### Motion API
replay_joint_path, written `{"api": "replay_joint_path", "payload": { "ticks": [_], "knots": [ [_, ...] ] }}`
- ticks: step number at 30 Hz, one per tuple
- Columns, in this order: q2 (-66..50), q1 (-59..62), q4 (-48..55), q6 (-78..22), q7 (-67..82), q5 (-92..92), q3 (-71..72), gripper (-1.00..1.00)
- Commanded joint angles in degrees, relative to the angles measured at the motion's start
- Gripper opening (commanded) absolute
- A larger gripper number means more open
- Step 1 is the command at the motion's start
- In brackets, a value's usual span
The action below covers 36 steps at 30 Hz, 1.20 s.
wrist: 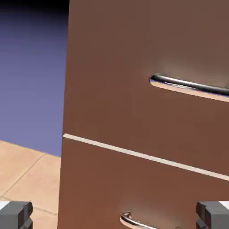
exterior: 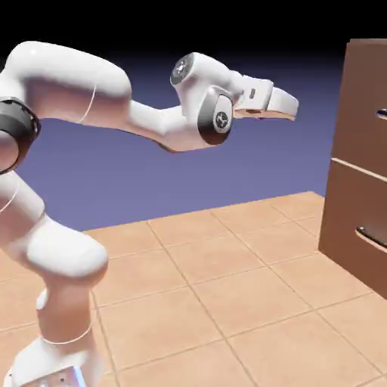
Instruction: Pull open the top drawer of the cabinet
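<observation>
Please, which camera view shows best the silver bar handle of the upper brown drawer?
The hand view. There the silver bar handle of the top drawer runs large and clear across the upper brown wood-look panel, though its right end is cut off. In the exterior view only a small tip of that handle shows at the right edge.

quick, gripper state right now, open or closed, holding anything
gripper: open, fingertips wide apart at the hand view's bottom corners, holding nothing; short of the top drawer and its handle.

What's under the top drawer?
A second drawer sits directly below the top drawer, with its own silver handle. Both are shut, so contents are hidden.
</observation>
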<state>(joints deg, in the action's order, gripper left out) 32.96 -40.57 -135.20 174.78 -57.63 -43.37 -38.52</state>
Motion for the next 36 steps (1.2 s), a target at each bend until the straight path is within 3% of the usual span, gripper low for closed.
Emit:
{"api": "replay_joint_path", "payload": {
  "ticks": [1,36],
  "knots": [
    [0.0,-2.1,1.3,0.0,-0.8,-2.3,-2.0,0.00],
    [0.6,-74.8,48.4,1.5,-28.4,-81.3,-72.2,0.00]
  ]
}}
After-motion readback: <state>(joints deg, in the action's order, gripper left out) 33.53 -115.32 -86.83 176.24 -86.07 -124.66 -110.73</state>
